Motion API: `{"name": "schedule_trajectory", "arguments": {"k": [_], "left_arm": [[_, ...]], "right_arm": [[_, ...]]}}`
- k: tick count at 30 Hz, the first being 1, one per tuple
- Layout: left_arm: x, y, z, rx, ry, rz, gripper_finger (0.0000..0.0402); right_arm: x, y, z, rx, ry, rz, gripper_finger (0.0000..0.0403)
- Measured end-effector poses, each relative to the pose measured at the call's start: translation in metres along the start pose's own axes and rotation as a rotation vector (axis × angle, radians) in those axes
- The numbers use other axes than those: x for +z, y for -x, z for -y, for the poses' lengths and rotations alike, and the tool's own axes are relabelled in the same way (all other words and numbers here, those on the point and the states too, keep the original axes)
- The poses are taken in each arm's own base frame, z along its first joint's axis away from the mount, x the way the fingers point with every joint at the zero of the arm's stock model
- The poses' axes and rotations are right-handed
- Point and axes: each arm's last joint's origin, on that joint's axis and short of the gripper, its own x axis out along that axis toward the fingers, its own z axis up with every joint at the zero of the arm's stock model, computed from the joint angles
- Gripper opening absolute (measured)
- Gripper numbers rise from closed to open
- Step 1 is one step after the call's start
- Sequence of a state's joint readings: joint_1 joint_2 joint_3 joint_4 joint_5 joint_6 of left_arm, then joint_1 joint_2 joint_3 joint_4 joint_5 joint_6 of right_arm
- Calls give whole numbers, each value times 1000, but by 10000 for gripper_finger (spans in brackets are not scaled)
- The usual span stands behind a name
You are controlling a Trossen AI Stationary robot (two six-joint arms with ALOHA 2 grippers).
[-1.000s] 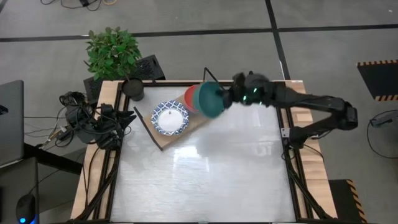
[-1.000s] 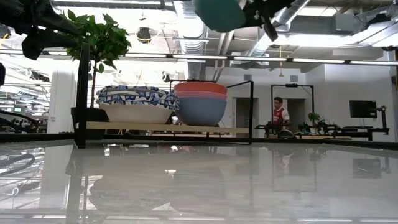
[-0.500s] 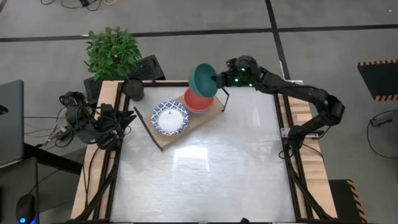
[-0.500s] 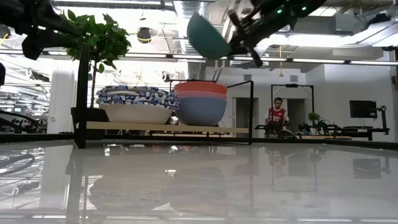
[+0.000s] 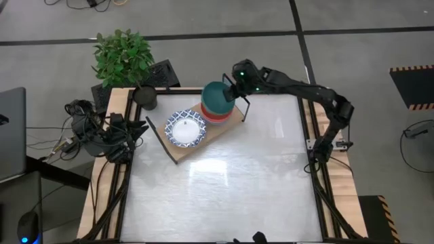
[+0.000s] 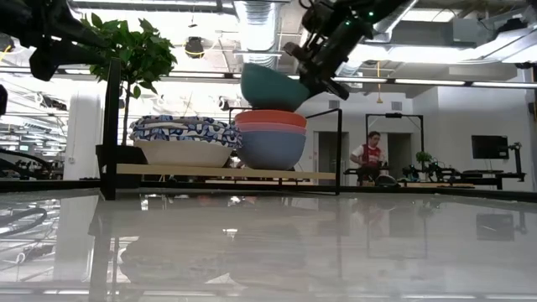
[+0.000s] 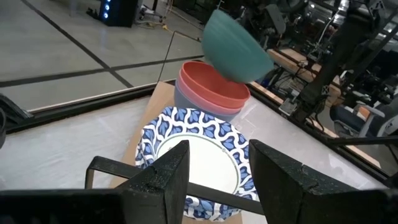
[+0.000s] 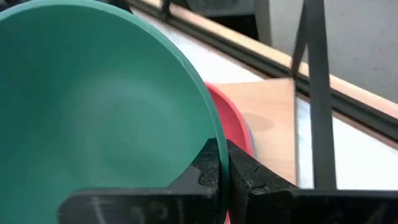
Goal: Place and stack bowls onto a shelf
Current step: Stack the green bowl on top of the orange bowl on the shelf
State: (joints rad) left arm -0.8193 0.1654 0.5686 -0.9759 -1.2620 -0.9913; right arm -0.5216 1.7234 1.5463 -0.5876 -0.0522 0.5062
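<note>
A: The shelf (image 5: 215, 130) is sitting near the tabletop's far edge, with the blue-rimmed bowls (image 6: 183, 134) stacked at one end. Where is the teal bowl (image 6: 273, 87) hanging?

B: Tilted, just above the pink-red bowl (image 6: 270, 119) nested in the blue bowl (image 6: 270, 147). The right gripper (image 6: 312, 72) is pinching its rim.

A: Advice?

B: Level it, centre it, lower it until seated, then release. The left gripper (image 7: 214, 171), fingers parted and holding nothing, is waiting by the tabletop's left edge.

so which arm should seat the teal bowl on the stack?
Right. Its gripper is already shut on the teal bowl, tilted just above the pink-red bowl on the shelf. The left gripper, open, waits beside the patterned bowls.
</note>
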Motion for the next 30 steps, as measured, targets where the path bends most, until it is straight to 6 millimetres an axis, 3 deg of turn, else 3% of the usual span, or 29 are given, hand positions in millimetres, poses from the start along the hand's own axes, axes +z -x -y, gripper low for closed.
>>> {"name": "schedule_trajectory", "arguments": {"k": [7, 30], "left_arm": [[0, 0, 0, 1, -4, 0, 151], [0, 0, 0, 2, -4, 0, 151]], "right_arm": [[1, -14, 1, -63, 32, -71, 28], [1, -13, 1, -50, 93, -90, 66]]}}
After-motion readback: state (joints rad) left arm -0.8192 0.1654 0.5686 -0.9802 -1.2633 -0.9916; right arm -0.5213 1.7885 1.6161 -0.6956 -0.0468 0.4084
